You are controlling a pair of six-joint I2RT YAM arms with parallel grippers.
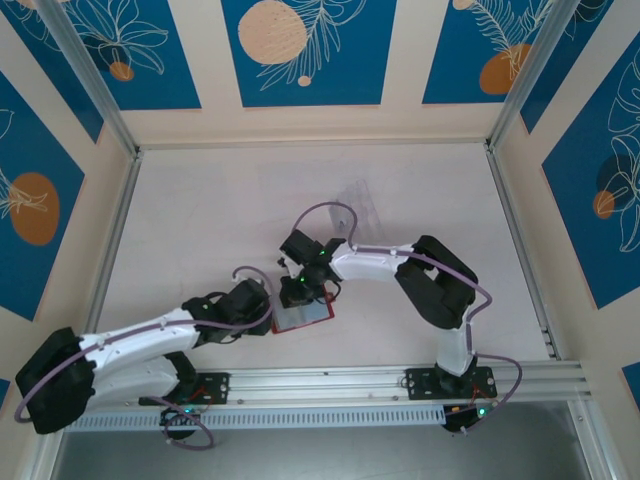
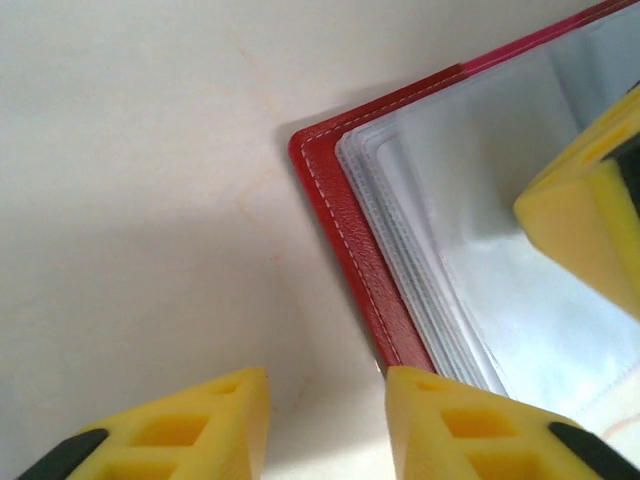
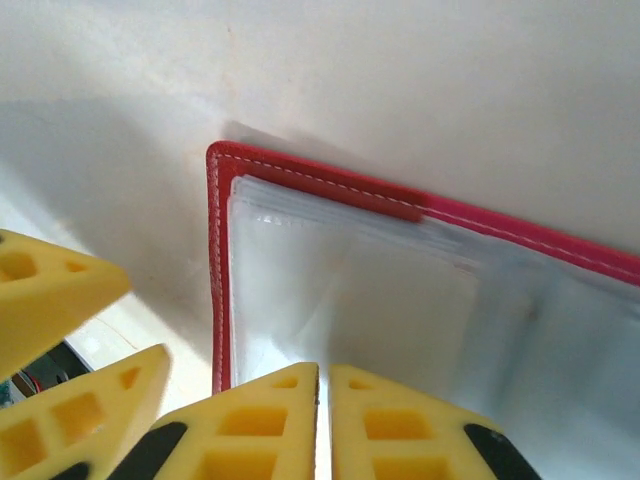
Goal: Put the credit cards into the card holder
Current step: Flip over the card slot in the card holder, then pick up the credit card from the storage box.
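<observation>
- Top external view: the card holder (image 1: 305, 318) lies opened flat on the table (image 1: 200, 220), close to the near edge and about midway between left and right, where the two arms' tips meet.
- Left wrist view: the left gripper (image 2: 325, 430) is narrowly parted and grips nothing. Bare table shows between its fingers, and one finger is just beside the holder's stitched red corner.
- Right wrist view: the right gripper (image 3: 322, 420) is barely open, pads slightly apart over the clear sleeves (image 3: 290, 290). No sleeve lip or card is nipped.
- A pale rectangle (image 3: 405, 310) inside one sleeve may be one of the credit cards; this is uncertain.
- Handling (judged): the holder looks light and its cover limp. The sleeves look thin, glossy and slippery, so it would probably slide when pushed.
- Hold (judged): pin the holder at its stiffer stitched border and lift a single sleeve lip. The cards are stiff and smooth, so take each by a short edge.
</observation>
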